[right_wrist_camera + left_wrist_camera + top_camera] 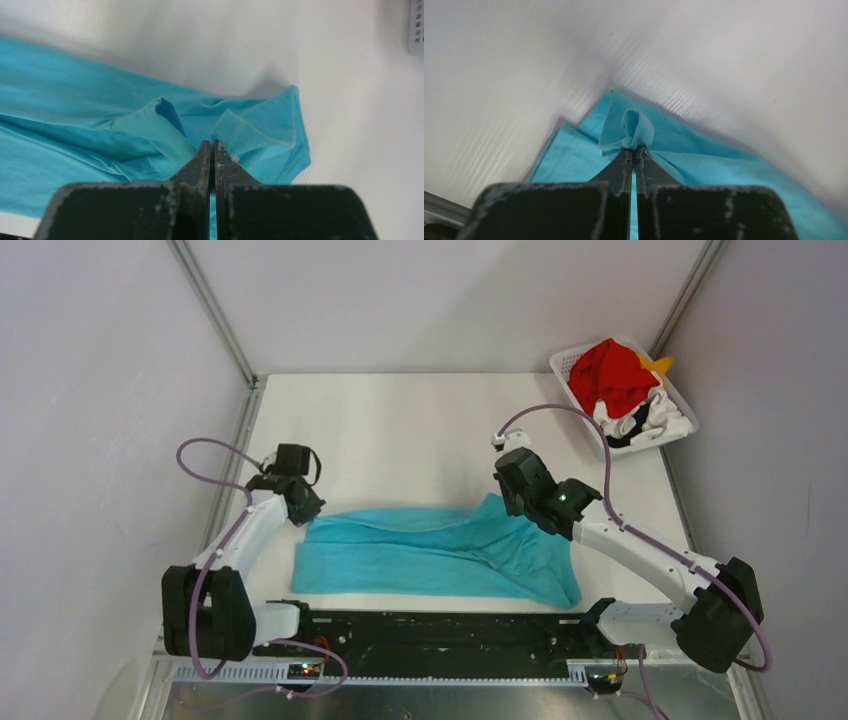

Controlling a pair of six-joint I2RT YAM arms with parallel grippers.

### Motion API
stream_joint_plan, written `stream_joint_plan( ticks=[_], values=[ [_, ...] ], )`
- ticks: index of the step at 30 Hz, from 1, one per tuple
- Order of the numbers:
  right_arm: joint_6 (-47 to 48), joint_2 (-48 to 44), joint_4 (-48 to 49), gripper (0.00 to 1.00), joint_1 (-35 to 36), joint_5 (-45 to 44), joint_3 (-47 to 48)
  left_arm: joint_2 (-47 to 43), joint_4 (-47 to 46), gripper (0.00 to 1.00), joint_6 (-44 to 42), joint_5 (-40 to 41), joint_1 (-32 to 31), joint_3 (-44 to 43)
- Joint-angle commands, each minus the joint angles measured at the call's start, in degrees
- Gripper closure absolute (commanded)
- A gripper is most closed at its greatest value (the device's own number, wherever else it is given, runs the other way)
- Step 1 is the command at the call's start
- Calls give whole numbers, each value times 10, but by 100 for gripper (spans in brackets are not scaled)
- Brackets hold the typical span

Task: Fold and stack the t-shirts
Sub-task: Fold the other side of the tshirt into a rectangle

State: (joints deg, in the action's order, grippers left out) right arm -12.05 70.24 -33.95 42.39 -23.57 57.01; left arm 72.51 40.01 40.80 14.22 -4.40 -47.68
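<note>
A teal t-shirt point(440, 552) lies folded in a long band across the near middle of the white table point(400, 430). My left gripper point(303, 510) is shut on its far left corner; in the left wrist view a small loop of teal cloth point(636, 127) sticks out past the closed gripper point(633, 149). My right gripper point(512, 502) is shut on the shirt's far right edge; in the right wrist view the gripper point(210, 144) pinches a hemmed fold point(235, 131). Red point(610, 375), yellow-orange point(659, 364) and white-with-black point(650, 420) shirts lie in the basket.
The white perforated basket point(564, 364) stands at the far right corner of the table; its corner shows in the right wrist view point(416, 25). Grey walls with metal rails point(215, 315) close in the table on both sides. A black bar point(440, 625) runs along the near edge.
</note>
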Motion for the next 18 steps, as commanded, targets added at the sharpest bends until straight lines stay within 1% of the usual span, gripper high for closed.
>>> stream_joint_plan(
  ticks=[1,6,12,17,18],
  values=[
    [-18,-34,-15,100,14,-16,-18,-53,-2,100,22,27,-3,18],
    [-51,-69,-39,100,50,-23,-44,-95,-2,100,31,44,-4,43],
    [-87,-85,-61,100,85,-41,-72,-93,-3,98,40,59,-10,64],
    [-122,-87,-52,100,109,-54,-103,-92,-4,93,50,77,-12,84],
    [-135,-88,-52,100,116,-55,-111,-92,-4,91,52,78,-12,87]
  ],
)
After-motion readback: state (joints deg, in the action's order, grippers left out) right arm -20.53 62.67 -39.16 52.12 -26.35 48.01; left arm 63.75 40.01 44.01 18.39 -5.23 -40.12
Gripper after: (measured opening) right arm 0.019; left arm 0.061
